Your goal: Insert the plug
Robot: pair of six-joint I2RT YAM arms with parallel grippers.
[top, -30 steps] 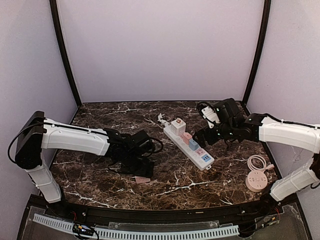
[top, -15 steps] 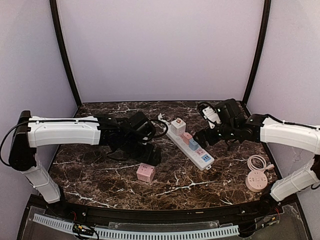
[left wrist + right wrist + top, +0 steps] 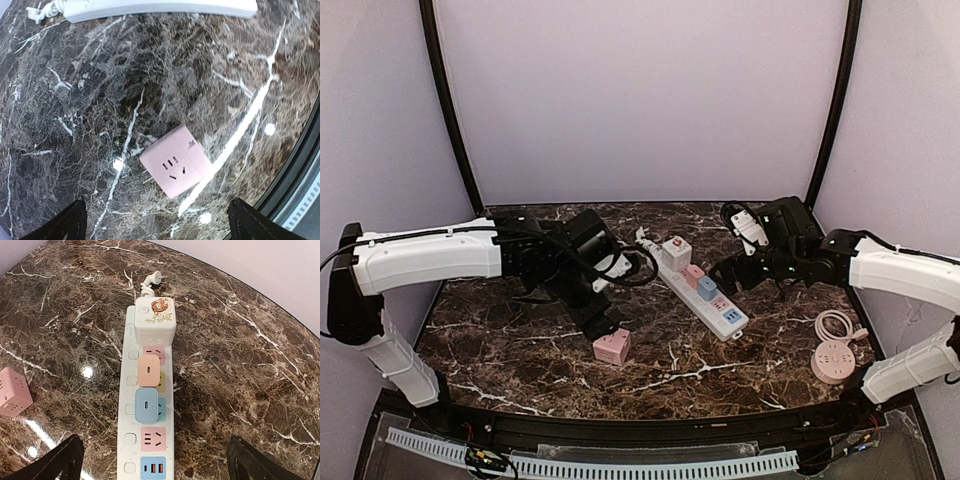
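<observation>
— Dark marble surface (image 3: 520, 350) with white veins, and lilac walls (image 3: 640, 100) are closing it in. What are you counting on it?

— One white power strip (image 3: 126, 455) is lying below the right pincer (image 3: 153, 440) and running away from it between the fingers (image 3: 65, 460). Three adapters are sitting in it: one white cube (image 3: 155, 320) at the far end, then one peach block (image 3: 149, 370), then one blue block (image 3: 146, 404). One loose pink cube plug (image 3: 175, 161) is lying just ahead of the left pincer (image 3: 157, 205), apart from the strip. One round pink socket (image 3: 833, 361) with its coiled cord (image 3: 833, 325) is resting well to the right of the right pincer.

— Any writing?

— Gold characters and an orange emblem are showing on the white cube, too small to read. A tiny mark is showing on the pink cube plug, also unreadable.

— And the pincers?

— Both are standing wide apart and gripping nothing. The left one is hovering over the pink cube plug without touching it. The cube's socket face is pointing up, and prongs (image 3: 146, 176) are sticking out of its side. The right one is hovering above the strip's near end.
</observation>
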